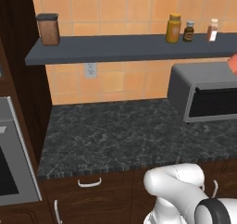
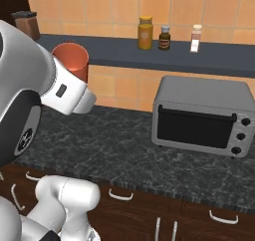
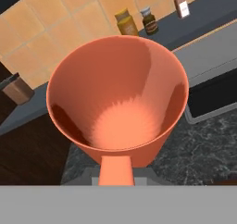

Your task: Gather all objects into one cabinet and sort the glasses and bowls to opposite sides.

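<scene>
Arm raised high over the counter [image 2: 114, 150], hand [image 3: 115, 174] pinched on an orange mug [image 2: 71, 60] — mouth facing the camera, mug level with the shelf [image 2: 149, 56]

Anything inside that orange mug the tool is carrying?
Nothing shows inside the orange mug: the hand view looks straight into its bare walls and bottom. What lies directly beneath the mug is covered by it.

Dark marble counter [image 1: 111, 135] bearing a grey toaster oven [image 2: 201, 116]; dark shelf [image 1: 129, 47] with jars [image 2: 145, 33].
</scene>
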### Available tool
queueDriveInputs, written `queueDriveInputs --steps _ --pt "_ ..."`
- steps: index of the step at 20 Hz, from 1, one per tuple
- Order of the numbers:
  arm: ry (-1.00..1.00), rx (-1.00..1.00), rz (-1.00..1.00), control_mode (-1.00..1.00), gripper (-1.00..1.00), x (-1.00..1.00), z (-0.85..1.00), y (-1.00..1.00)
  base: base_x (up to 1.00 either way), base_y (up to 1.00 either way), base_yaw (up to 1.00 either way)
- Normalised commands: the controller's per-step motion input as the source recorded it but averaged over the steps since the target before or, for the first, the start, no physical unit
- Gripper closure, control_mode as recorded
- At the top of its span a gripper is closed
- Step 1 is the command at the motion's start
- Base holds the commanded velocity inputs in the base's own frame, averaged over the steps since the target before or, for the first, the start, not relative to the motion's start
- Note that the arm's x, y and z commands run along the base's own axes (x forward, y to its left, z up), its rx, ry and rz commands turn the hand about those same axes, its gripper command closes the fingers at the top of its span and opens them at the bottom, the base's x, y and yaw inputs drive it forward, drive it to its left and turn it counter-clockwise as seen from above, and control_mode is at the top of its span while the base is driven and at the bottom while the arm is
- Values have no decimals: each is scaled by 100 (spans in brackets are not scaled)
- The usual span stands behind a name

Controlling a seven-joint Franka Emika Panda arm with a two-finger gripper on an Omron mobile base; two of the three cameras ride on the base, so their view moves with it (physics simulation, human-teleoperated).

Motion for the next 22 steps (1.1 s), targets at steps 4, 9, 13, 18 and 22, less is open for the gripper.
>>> queueDriveInputs --steps 4,9,13,18,22 --pt "0 0 0 100 100 0 0 0 -60 -43 0" --pt "0 0 0 100 100 0 0 0 -38 -66 0" --pt "0 0 0 100 100 0 0 0 -6 -78 0" --pt "0 0 0 100 100 0 0 0 -4 -72 0" --pt "0 0 0 100 100 0 0 0 -19 -59 1"
